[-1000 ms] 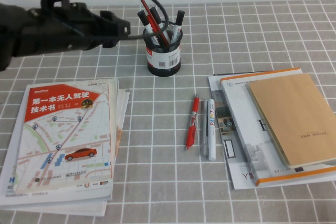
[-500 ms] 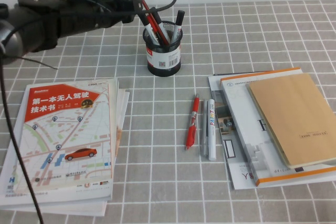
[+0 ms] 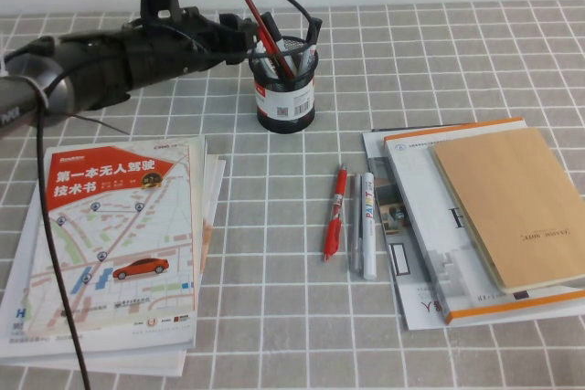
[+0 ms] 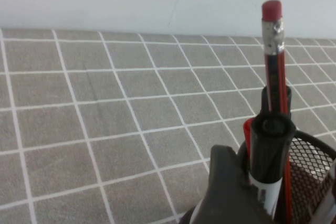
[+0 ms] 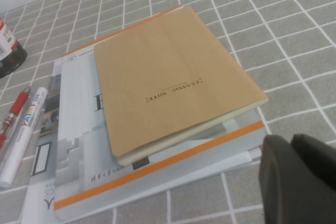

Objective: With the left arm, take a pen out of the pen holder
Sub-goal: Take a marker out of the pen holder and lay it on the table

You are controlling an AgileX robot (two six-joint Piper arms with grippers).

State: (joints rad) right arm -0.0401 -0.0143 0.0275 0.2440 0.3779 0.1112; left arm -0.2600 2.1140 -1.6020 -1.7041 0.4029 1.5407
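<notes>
The black mesh pen holder [image 3: 285, 89] stands at the back middle of the table with several pens in it: a red pencil [image 3: 260, 29] and black-capped markers. My left gripper [image 3: 253, 36] reaches in from the left at the pens' tops and is open. In the left wrist view one finger [image 4: 229, 187] lies against a black-capped marker [image 4: 270, 148]. The red pencil [image 4: 273, 51] with its eraser rises just behind, over the mesh rim [image 4: 312, 174]. My right gripper [image 5: 299, 179] is shut with nothing in it, low beside the books' corner, and is outside the high view.
A red pen [image 3: 335, 212], a grey pen [image 3: 351, 226] and a white marker [image 3: 367, 226] lie on the tiled cloth. A map-covered book [image 3: 114, 244] lies front left. A brown notebook [image 3: 512, 207] tops a book stack [image 3: 411, 253] at the right.
The left arm has come down and to the right, bringing its gripper from beside the holder to the pen tops, and its jaws have widened. The pens on the table have not moved.
</notes>
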